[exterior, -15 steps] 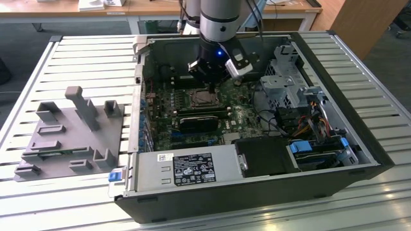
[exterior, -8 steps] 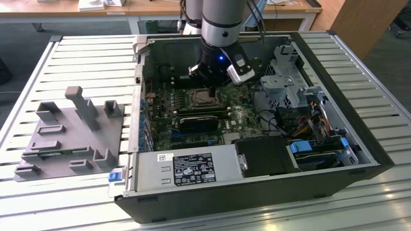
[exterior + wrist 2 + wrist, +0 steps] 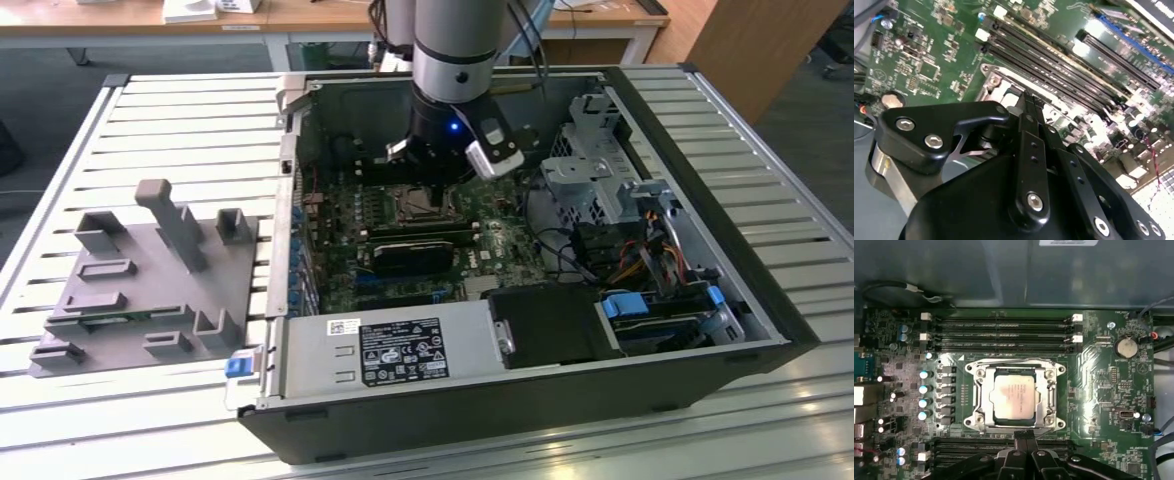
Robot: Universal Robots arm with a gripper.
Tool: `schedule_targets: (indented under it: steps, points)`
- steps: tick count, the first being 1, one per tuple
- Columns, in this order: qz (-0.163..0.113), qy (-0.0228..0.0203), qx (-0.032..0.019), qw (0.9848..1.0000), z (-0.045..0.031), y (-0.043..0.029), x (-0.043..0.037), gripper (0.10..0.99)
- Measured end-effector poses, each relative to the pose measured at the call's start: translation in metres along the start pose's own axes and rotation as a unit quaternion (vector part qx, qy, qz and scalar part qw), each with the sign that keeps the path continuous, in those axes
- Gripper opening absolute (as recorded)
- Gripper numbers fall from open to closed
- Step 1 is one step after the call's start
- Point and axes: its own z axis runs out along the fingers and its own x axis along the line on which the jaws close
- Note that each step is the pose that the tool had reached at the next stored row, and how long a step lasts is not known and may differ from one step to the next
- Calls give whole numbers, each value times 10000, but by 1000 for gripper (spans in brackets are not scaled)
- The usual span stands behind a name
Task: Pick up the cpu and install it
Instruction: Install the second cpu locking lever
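The cpu (image 3: 1014, 396), a square chip with a shiny metal top, lies flat inside the open metal socket frame (image 3: 979, 395) on the green motherboard (image 3: 1099, 380). My gripper (image 3: 1026, 434) hovers just beside the socket's edge, its two black fingers pressed together with nothing between them. In the second wrist view the same gripper (image 3: 1029, 100) points down at the socket area, fingers closed against each other. In the exterior view the gripper (image 3: 430, 186) hangs inside the open computer case, directly above the socket (image 3: 419, 206).
Memory slots (image 3: 1004, 332) run along both sides of the socket. A black rectangular block (image 3: 416, 252) sits on the board nearer the power supply (image 3: 387, 352). A drive cage (image 3: 601, 170) and cables (image 3: 627, 255) fill the exterior view's right. A grey fixture tray (image 3: 147, 290) stands outside the case.
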Motion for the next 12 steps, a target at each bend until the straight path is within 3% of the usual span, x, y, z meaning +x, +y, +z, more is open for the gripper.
schedule_targets:
  steps: [4, 8, 12]
  points:
    - [0, 0, 0, 10000, 1, -62, 36, 106]
    - [0, 0, 0, 10000, 11, -77, 129, 106]
    - [0, 7, 1, 10000, 48, -81, 157, 106]
